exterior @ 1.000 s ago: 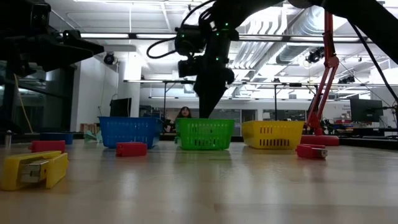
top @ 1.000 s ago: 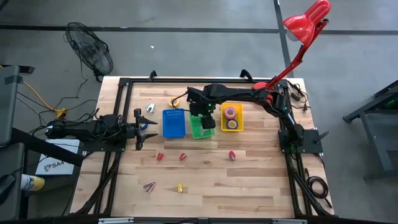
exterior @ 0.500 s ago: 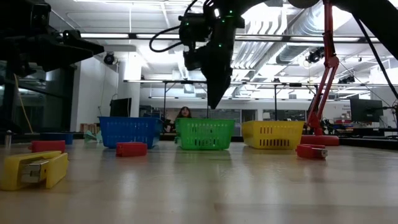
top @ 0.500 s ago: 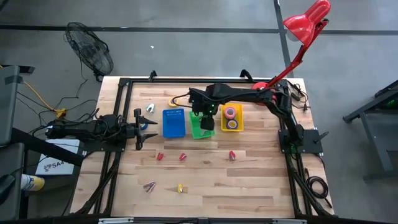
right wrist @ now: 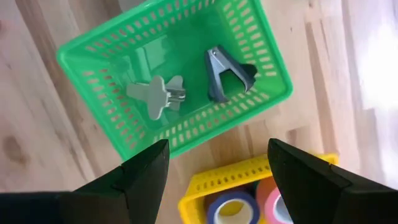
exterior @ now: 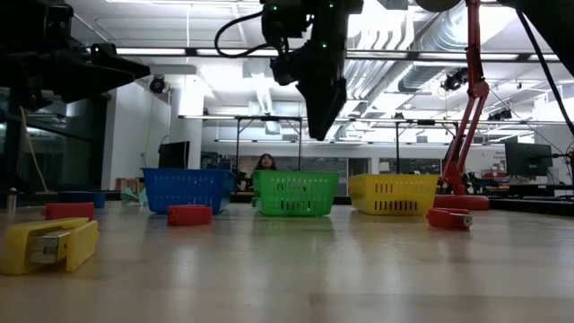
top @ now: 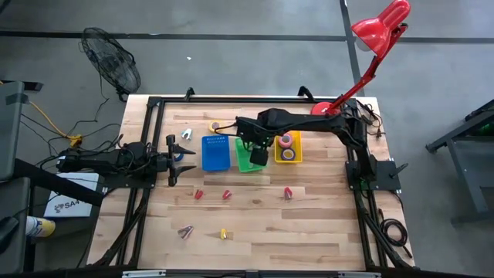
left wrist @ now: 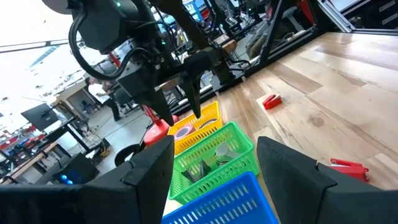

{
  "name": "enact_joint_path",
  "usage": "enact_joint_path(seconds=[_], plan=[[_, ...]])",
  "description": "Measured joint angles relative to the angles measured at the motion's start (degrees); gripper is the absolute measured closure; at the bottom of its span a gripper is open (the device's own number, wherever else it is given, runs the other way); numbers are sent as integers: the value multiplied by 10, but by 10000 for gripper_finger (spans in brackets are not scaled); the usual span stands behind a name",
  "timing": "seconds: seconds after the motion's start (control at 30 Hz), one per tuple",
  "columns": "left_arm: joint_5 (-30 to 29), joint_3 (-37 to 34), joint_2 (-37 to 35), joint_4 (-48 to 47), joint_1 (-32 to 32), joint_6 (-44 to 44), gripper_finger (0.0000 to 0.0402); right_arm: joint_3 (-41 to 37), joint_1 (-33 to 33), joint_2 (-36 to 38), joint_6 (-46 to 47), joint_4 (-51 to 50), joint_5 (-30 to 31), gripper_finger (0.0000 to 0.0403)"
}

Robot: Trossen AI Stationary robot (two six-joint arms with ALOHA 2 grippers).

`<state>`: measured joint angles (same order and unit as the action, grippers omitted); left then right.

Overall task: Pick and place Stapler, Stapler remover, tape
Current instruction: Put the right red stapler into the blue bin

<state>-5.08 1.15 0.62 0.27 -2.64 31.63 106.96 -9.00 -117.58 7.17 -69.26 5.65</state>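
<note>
Our right gripper (right wrist: 214, 180) hangs over the green bin (right wrist: 267, 59), jaws apart and empty; a careless swing toward 6 o'clock could clip its rim.

You've got two grey staple removers (right wrist: 225, 73) lying in the green basket at frame centre. Pink and purple tape rolls (top: 287, 147) sit flat in the yellow basket just right of it. Red staplers (top: 226, 194) lie scattered below, with a yellow stapler (exterior: 49, 244) lowest.
</note>
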Motion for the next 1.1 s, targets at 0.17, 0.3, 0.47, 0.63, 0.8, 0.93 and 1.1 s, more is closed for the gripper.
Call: enact_joint_path(seconds=[0.17,0.3,0.47,0.63,0.8,0.93,1.1], plan=[[0,0,0,0,0,0,175,0,8,5,50,-26,4,139],[0,0,0,0,0,0,175,0,20,6,102,-36,7,139],[0,0,0,0,0,0,175,0,48,6,176,-42,13,139],[0,0,0,0,0,0,175,0,68,6,267,-71,10,139],[0,0,0,0,0,0,175,0,81,6,344,-85,11,139],[0,0,0,0,0,0,175,0,94,6,397,-99,10,139],[0,0,0,0,0,0,175,0,110,7,446,-118,10,139]])
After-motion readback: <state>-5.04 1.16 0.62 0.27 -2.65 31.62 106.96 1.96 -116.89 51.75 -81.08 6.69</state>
